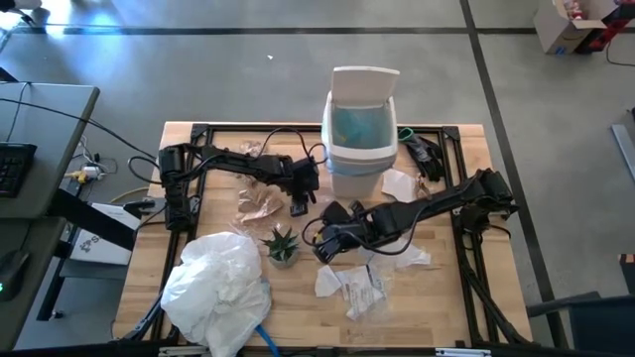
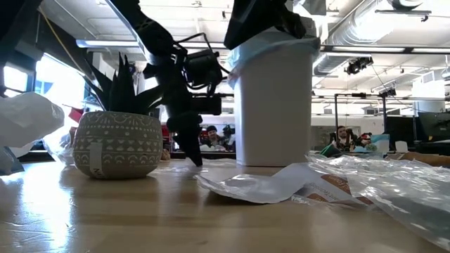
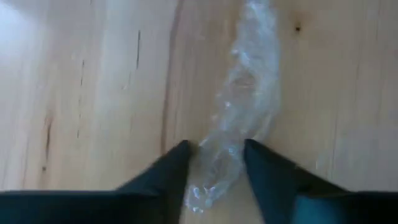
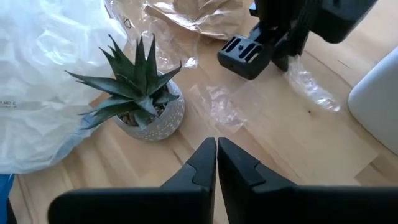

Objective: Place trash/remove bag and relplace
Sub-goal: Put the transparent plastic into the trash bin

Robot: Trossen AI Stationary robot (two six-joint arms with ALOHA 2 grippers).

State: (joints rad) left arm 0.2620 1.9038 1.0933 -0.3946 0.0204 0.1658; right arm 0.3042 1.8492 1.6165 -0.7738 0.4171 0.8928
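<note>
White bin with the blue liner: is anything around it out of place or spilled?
The white bin stands upright and lined. Odd bits: a small green spiky potted plant sits amid scattered crumpled brown paper and clear plastic wrappers.

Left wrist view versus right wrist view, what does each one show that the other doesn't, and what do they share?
Only the left wrist view shows the left gripper from behind, its fingers straddling a clear plastic wrapper.

Only the right wrist view shows the potted plant, crumpled brown paper, a big white plastic bag, the white bin's edge and the shut right gripper.

Both show the wooden table and that wrapper.
</note>
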